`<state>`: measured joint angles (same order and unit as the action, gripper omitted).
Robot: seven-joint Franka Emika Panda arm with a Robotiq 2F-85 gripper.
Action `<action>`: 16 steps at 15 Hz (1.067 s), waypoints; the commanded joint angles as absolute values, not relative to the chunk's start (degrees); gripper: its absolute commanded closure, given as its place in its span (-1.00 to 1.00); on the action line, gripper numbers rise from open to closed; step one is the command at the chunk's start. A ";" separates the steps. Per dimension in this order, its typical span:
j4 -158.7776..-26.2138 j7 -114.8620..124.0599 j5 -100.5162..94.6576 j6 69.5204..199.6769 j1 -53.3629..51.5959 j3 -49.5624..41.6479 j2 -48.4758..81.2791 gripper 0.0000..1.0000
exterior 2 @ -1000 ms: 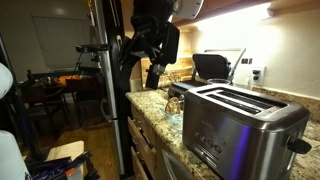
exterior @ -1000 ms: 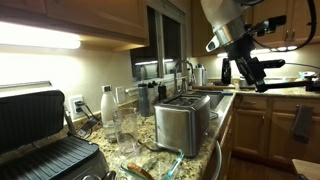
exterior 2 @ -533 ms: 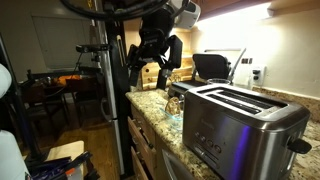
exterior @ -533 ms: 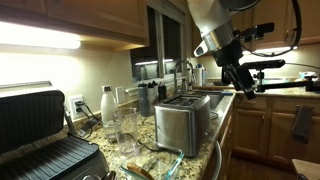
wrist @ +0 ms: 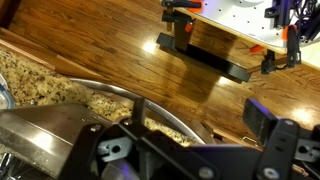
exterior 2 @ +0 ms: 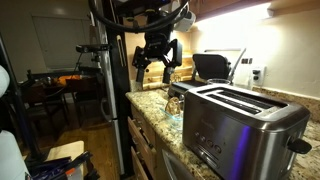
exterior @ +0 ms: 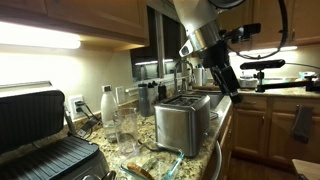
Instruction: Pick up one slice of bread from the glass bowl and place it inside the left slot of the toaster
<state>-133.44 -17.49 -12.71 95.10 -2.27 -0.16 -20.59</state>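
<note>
High over the right edge of the tabletop point(exterior 2: 150, 102), the pincer point(exterior 2: 155, 62) hangs released, its fingers spread with nothing between them. The wrist view looks past them to the wooden floor point(wrist: 110, 50), so it sits partly out beyond the tabletop. Just left of it and lower stands the toaster point(exterior: 183, 120), slots up. The glass bowl point(exterior: 172, 154) lies nearer, in front of the toaster, and what looks like the slice of bread point(exterior: 136, 171) rests in it, untouched.

The reach has to pass over or around the toaster, so a low or hurried sweep could knock its top corner. A tall drinking glass stands just left of the bowl, and a wide approach from that side could tip it. The slice is propped on its edge in a shallow dish. Fingers coming straight down may scrape glass and shove the bowl along the smooth stone instead of closing on bread, and a hard pinch could crush or tear it.
</note>
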 commanded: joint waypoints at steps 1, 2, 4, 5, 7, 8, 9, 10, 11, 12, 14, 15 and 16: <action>-131.37 -15.87 -10.46 96.95 -2.88 -0.22 -17.89 -1.00; -130.83 -15.52 -9.91 97.60 -2.85 -0.11 -17.13 -1.00; -129.39 -15.06 -8.42 98.72 -2.94 0.15 -15.32 -1.00; -128.55 -14.79 -7.38 99.53 -3.03 0.34 -14.32 -1.00; -126.80 -14.26 -5.37 100.63 -3.32 1.03 -12.38 -1.00; -125.81 -13.79 -4.55 101.03 -3.51 1.61 -11.36 -1.00; -124.84 -13.32 -3.77 101.46 -3.80 2.31 -10.33 -1.00; -124.00 -12.73 -3.26 101.80 -4.05 2.97 -9.31 -1.00; -123.18 -12.15 -2.83 102.16 -4.42 3.66 -8.31 -1.00; -122.45 -11.51 -2.36 102.55 -4.83 4.39 -7.22 -1.00; -121.22 -10.91 -1.51 103.39 -5.57 5.49 -5.06 -1.00; -120.79 -10.64 -1.22 103.89 -5.84 5.93 -4.16 -1.00; -120.57 -10.44 -1.01 104.60 -5.98 6.31 -3.22 -1.00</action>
<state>-121.98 -12.23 -2.28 102.83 -4.92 5.81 -5.81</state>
